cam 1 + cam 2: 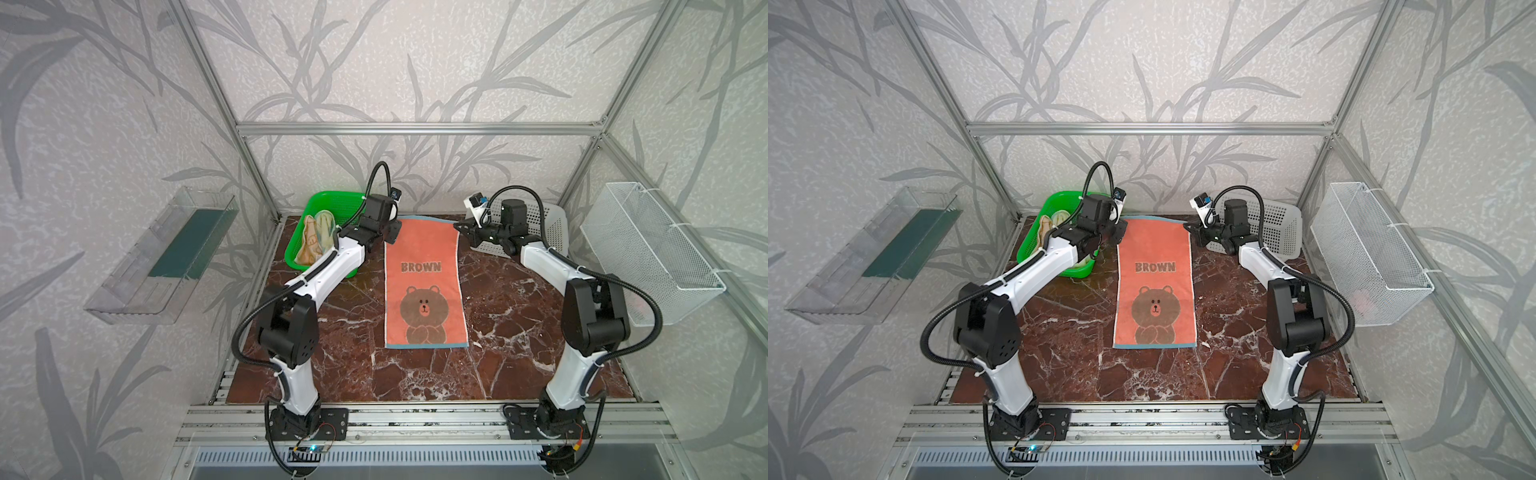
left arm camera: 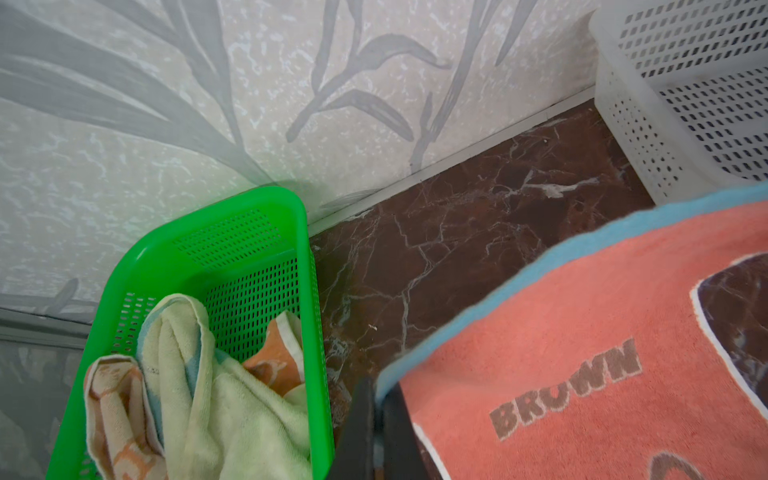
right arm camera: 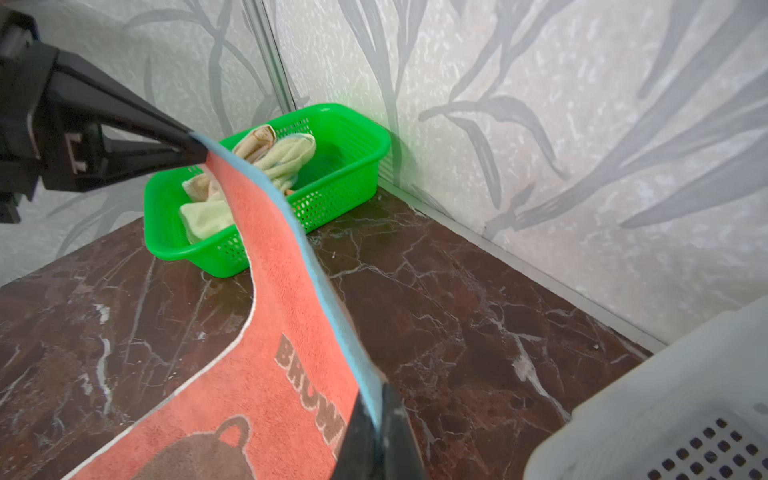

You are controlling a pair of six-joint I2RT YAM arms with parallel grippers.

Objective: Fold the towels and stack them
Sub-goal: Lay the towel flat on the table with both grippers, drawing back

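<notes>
Together, jaws pinch bear towel [image 1: 424, 249] corners.

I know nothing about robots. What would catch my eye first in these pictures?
The salmon-orange bear towel marked BROWN, spread down the middle of the dark marble table. The left gripper and the right gripper each pinch a far teal-edged corner, holding that end raised. At the far left, a bright green basket holds the pale yellow towel and the patterned orange towel, crumpled.
</notes>
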